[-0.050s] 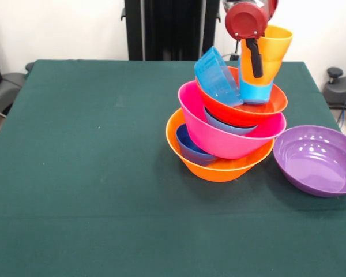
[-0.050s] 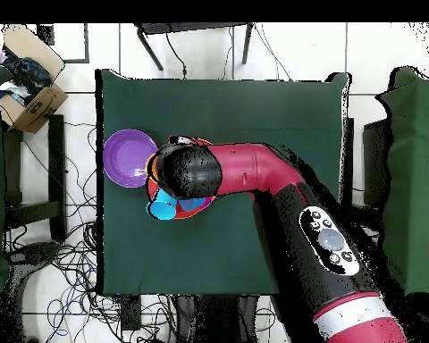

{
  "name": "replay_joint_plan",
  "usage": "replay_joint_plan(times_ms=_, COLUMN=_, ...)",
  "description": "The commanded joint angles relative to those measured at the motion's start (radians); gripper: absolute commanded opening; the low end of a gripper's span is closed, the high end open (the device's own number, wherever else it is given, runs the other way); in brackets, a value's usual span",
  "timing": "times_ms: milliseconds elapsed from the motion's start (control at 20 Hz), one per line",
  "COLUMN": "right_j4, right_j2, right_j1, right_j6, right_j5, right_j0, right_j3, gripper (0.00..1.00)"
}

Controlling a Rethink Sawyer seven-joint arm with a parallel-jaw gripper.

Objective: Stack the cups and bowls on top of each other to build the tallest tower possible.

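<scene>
Orange bowl [image 1: 219,167] seated as tower [image 1: 230,124] base, right of frame centre. Yellow cup [image 1: 270,55] nested in light blue cup [image 1: 255,92] at top, clamped by gripper [image 1: 255,55]. Purple bowl [image 1: 317,160] located beside, lower right.

This is looking like a robotics lab rather than anyone's home. A red and black robot arm [image 2: 290,192] is reaching over a square table draped in dark green cloth [image 1: 92,173], and seen from overhead, black cables [image 2: 66,268] are trailing loose across the white tiled floor [image 2: 84,98] at the table's nine and six o'clock sides. An open brown cardboard box of clutter [image 2: 26,76] is sitting off the ten o'clock corner. Plain white walls [image 1: 57,29] are standing behind the table, and a black pedestal column [image 1: 167,29] is rising at twelve o'clock in the front view.
</scene>
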Motion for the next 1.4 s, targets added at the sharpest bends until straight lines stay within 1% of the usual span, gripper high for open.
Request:
replay_joint_plan(times_ms=50, right_j4=-0.048, right_j2=-0.047, right_j1=0.051, right_j6=0.186, right_j5=-0.099, right_j0=-0.007, right_j3=0.104, gripper=0.00)
replay_joint_plan(times_ms=250, right_j4=-0.064, right_j2=-0.047, right_j1=0.064, right_j6=0.165, right_j5=-0.118, right_j0=-0.026, right_j3=0.121, gripper=0.00)
replay_joint_plan(times_ms=400, right_j4=-0.068, right_j2=-0.055, right_j1=0.070, right_j6=0.169, right_j5=-0.138, right_j0=-0.024, right_j3=0.121, gripper=0.00)
replay_joint_plan(times_ms=800, right_j4=-0.083, right_j2=-0.080, right_j1=0.081, right_j6=0.185, right_j5=-0.187, right_j0=0.002, right_j3=0.115, gripper=0.00)
replay_joint_plan(times_ms=1400, right_j4=-0.073, right_j2=-0.106, right_j1=0.105, right_j6=0.191, right_j5=-0.231, right_j0=0.027, right_j3=0.117, gripper=0.00)
